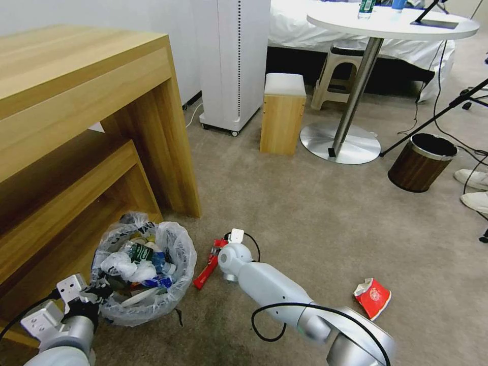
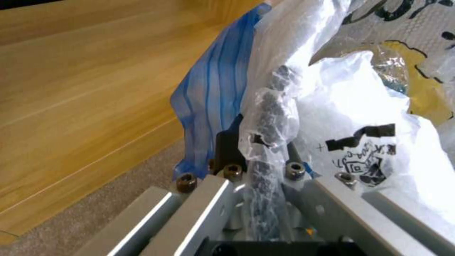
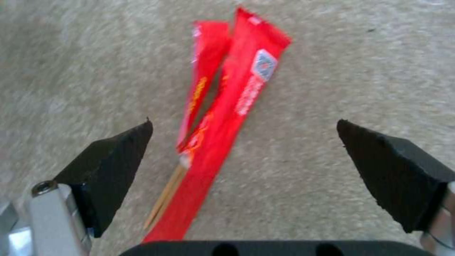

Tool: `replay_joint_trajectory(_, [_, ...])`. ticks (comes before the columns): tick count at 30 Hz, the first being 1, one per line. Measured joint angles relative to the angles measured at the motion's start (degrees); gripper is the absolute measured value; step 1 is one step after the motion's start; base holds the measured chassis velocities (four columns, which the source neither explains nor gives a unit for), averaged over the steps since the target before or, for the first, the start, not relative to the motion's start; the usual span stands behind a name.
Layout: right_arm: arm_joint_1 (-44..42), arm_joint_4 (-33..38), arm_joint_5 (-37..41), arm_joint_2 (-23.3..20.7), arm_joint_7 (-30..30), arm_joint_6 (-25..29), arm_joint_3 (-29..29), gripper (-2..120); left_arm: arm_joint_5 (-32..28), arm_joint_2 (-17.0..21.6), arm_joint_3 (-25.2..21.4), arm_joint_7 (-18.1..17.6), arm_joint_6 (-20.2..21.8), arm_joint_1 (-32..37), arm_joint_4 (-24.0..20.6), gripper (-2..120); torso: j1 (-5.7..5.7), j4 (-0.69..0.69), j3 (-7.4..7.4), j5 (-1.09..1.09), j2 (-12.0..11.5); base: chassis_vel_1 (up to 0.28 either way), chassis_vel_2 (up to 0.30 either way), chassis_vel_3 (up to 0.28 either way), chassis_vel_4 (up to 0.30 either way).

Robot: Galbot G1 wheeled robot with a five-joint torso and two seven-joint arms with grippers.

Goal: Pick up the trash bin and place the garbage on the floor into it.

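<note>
The trash bin (image 1: 178,264), lined with a crinkly white bag, stands on the beige floor (image 1: 315,223) beside the wooden desk and holds several pieces of litter. My left gripper (image 1: 97,294) is shut on the bin's near rim; the left wrist view shows the bag-covered rim (image 2: 268,117) pinched in the left gripper (image 2: 258,149). A long red packet (image 1: 206,272) lies just right of the bin. My right gripper (image 1: 219,249) hovers over it, open. In the right wrist view the red packet (image 3: 227,117), with a wooden stick (image 3: 166,195) poking out, lies between the fingers of the right gripper (image 3: 244,122).
A crushed red-white cup (image 1: 372,297) lies on the floor to the right. The wooden desk (image 1: 86,127) is at the left. Farther off are a brown wood-grain bin (image 1: 421,163), a small wooden stool (image 1: 282,114), a round table's base (image 1: 339,142), cables and white slippers (image 1: 474,179).
</note>
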Motion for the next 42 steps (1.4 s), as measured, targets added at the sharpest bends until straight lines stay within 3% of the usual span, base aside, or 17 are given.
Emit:
replay_joint_trajectory(7, [1.8,-4.7,-1.0,-0.1,-1.2,-0.3,-1.2,99,0.0,-0.1,0.0,0.0,0.0,0.7,-0.9,0,0.0,-0.02,0.0,-0.01,0.0,0.0,0.0,0.0,0.0])
replay_joint_trajectory(17, [2.2,-5.4,-2.9,-0.1,-3.9,-0.1,-3.0,100,-0.1,0.0,-0.2,0.0,0.0,1.1,-1.6,0,0.0,-0.01,0.0,0.0,0.0,0.0,0.0,0.0,0.0])
replay_joint_trajectory(27, [3.6,-9.3,-4.9,-0.1,-11.0,1.3,-5.1,99,-0.2,-0.1,0.4,0.1,0.3,0.7,-1.6,0,0.0,0.0,0.0,0.0,0.0,0.0,0.0,0.0,0.0])
replay_joint_trajectory(42, [4.8,-15.7,-8.6,-0.1,-15.8,1.9,-2.7,99,-0.1,0.4,1.0,0.6,0.6,1.1,-2.7,0,0.0,-0.02,0.0,0.0,0.0,0.0,0.0,0.0,0.0])
